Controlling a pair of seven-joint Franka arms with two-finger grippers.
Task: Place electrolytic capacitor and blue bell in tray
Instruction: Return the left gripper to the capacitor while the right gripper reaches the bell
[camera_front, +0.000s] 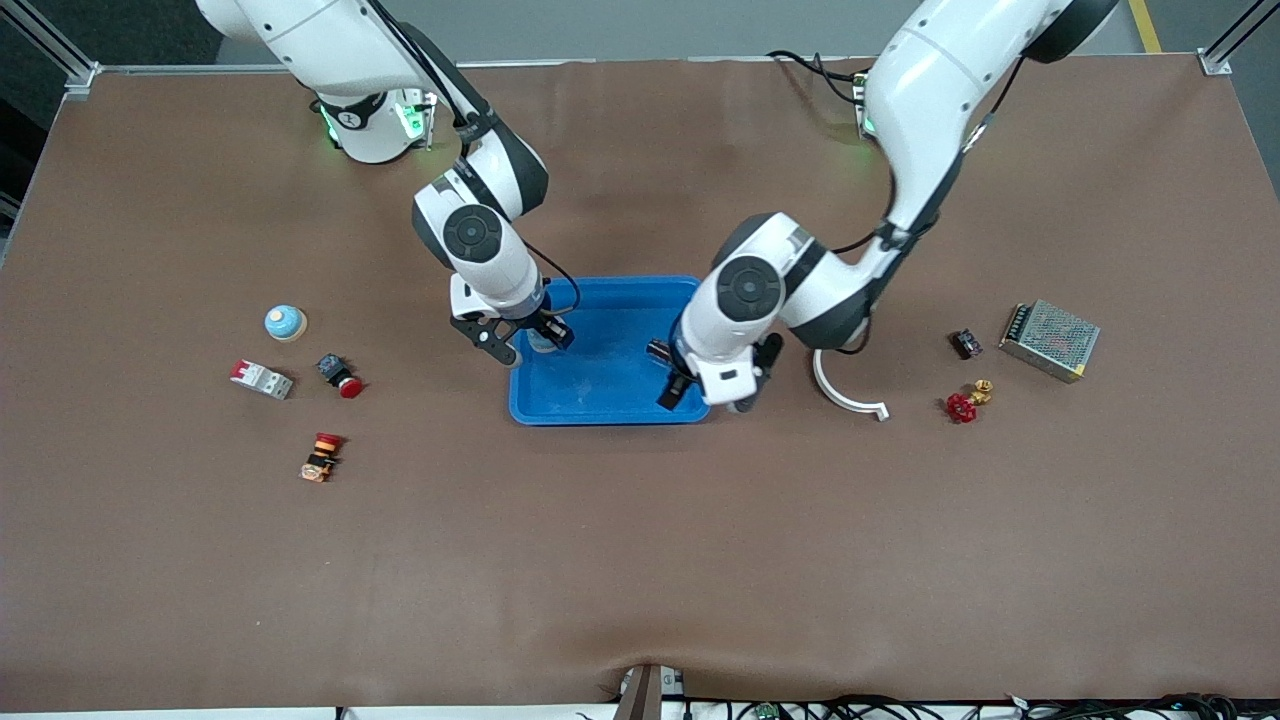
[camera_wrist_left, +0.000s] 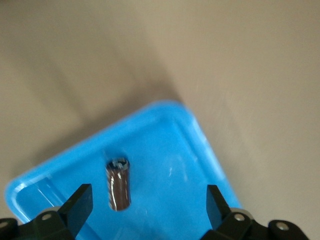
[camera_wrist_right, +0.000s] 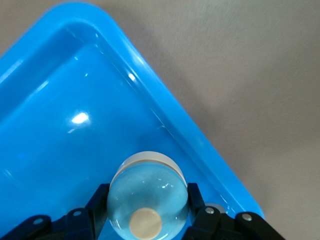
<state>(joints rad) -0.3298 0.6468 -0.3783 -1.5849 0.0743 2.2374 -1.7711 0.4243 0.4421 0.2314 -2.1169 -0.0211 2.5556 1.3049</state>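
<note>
Placement step in hand. The left gripper (camera_wrist_left: 145, 200), jaws spread wide, hangs over the tray (camera_front: 600, 400) at its 3 o'clock edge; the electrolytic capacitor (camera_wrist_left: 119, 184) apparently lies free inside. The right gripper (camera_wrist_right: 147, 212), over the 9 o'clock edge, clamps the blue bell (camera_wrist_right: 147, 200); next it should release, then lift away.

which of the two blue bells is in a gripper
The blue bell over the tray, clamped by the right gripper; the other bell sits on the table untouched.
</note>
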